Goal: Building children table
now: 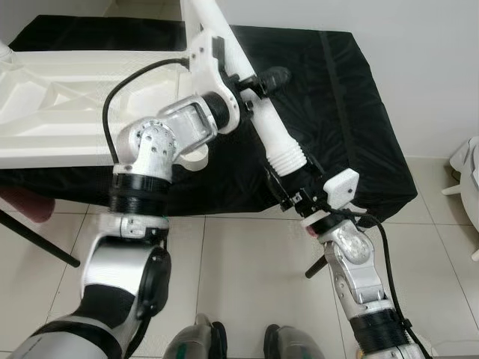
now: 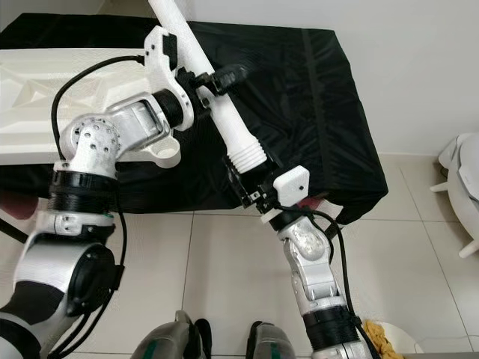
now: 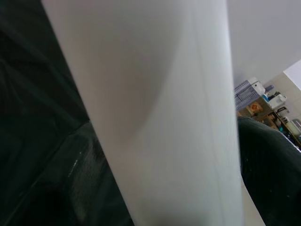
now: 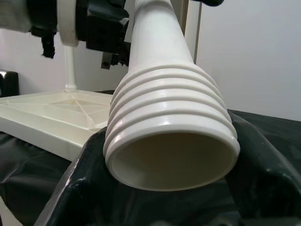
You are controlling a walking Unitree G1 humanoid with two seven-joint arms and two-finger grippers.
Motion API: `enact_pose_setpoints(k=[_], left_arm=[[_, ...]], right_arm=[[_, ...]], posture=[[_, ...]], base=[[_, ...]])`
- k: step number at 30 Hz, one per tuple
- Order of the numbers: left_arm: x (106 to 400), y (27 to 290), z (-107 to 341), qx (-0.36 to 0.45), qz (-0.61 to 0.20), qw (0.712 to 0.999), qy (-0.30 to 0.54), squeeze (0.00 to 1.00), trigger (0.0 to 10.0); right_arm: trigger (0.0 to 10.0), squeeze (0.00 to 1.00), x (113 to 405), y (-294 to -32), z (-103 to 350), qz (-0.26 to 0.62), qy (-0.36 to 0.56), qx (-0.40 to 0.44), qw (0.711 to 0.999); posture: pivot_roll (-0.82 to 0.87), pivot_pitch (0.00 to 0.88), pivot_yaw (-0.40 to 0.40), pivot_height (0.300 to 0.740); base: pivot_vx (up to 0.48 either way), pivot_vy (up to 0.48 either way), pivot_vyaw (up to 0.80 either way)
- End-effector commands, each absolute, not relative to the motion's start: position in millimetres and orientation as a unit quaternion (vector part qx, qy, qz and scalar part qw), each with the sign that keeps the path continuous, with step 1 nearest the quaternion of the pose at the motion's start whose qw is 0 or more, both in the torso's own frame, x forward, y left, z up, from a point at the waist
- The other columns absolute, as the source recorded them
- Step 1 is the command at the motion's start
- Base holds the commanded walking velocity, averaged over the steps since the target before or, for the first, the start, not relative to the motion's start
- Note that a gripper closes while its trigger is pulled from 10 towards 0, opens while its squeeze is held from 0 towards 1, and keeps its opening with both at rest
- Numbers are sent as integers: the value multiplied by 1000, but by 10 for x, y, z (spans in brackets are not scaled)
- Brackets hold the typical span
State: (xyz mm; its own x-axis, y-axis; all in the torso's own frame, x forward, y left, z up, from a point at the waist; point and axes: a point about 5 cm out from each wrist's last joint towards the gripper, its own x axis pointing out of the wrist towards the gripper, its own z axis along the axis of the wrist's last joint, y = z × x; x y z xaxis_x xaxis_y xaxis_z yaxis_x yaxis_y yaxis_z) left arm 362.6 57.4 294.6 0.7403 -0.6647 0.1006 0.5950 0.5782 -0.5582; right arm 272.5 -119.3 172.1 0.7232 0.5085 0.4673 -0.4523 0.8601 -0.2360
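Observation:
A long white table leg [image 1: 278, 135] with a ribbed screw end slants over the black-covered table. My left gripper [image 1: 253, 84] is shut on its middle; in the left wrist view the leg [image 3: 160, 113] runs close past a dark finger [image 3: 56, 188]. My right gripper [image 1: 290, 182] is shut on the ribbed end, and its fingers [image 4: 77, 188] flank the hollow ribbed mouth [image 4: 169, 127]. The white tabletop [image 1: 52, 105] lies upside down on the cloth at the left, apart from the leg.
A black cloth [image 1: 344, 97] covers the work table, whose edge drops to a tiled floor [image 1: 247, 262]. A thin white post [image 4: 70, 66] stands on the tabletop. White furniture [image 1: 468, 179] stands at the right. My feet [image 1: 213, 340] are below.

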Motion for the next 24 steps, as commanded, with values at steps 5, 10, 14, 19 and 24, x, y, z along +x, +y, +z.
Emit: enact_pose_setpoints(k=[5,10,14,19,24], left_arm=[[3538,542,3113,-284,-519,806,-2,0,10000],[3566,576,3126,-281,-513,811,0,0,9843],[3598,592,3125,-281,-504,816,4,0,10000],[3654,636,3134,-288,-489,823,7,0,10000],[3666,654,3137,-291,-485,825,7,0,10000]], right_arm=[[10000,0,2609,-1192,1691,264,-266,-67,925],[10000,0,2553,-1214,1646,264,-258,-75,926],[10000,0,2515,-1247,1623,262,-253,-80,928],[10000,0,2426,-1308,1579,261,-242,-88,930],[10000,0,2388,-1335,1544,260,-235,-90,932]], posture=[[-33,68,72,740],[-35,70,77,740],[-33,73,79,740],[-30,77,80,740],[-30,82,83,740]], base=[[0,0,0],[0,0,0],[0,0,0],[0,0,0],[0,0,0]])
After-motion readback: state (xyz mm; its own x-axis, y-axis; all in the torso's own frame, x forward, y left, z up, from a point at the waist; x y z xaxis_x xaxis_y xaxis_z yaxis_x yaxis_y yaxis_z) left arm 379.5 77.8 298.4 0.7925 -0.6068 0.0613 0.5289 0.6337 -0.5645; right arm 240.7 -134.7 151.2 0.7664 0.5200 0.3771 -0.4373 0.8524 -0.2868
